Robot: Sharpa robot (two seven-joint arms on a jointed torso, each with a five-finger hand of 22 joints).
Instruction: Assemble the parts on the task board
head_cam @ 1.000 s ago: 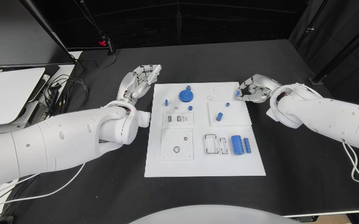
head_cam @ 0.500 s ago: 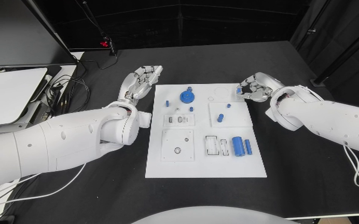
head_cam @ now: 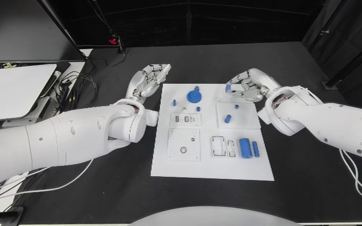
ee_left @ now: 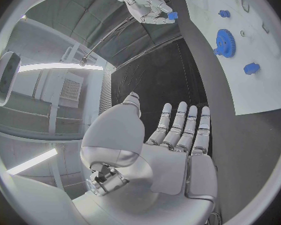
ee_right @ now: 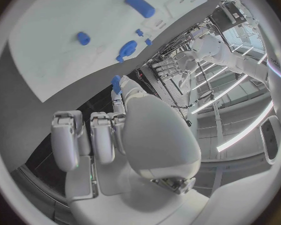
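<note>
The white task board (head_cam: 198,169) lies mid-table. On it are a blue gear (head_cam: 194,96), small blue pegs (head_cam: 228,117) and a blue cylinder (head_cam: 245,147). My right hand (head_cam: 247,86) hovers over the board's far right corner and pinches a small blue part (head_cam: 228,87) at its fingertips; the left wrist view shows that hand (ee_left: 148,6) holding the part (ee_left: 172,16), and the right wrist view shows the part (ee_right: 116,83) at a fingertip. My left hand (head_cam: 148,79) is beside the board's far left corner, fingers straight and apart (ee_left: 181,127), holding nothing.
A white device (head_cam: 22,87) and loose cables (head_cam: 75,87) lie at the table's left edge. White recessed holders (head_cam: 183,145) sit in the board's near half. Bare black table (head_cam: 302,173) surrounds the board.
The camera has shifted. My right hand has moved from beside the board's right edge to over its far right corner, still pinching the blue part. The left hand has stayed put.
</note>
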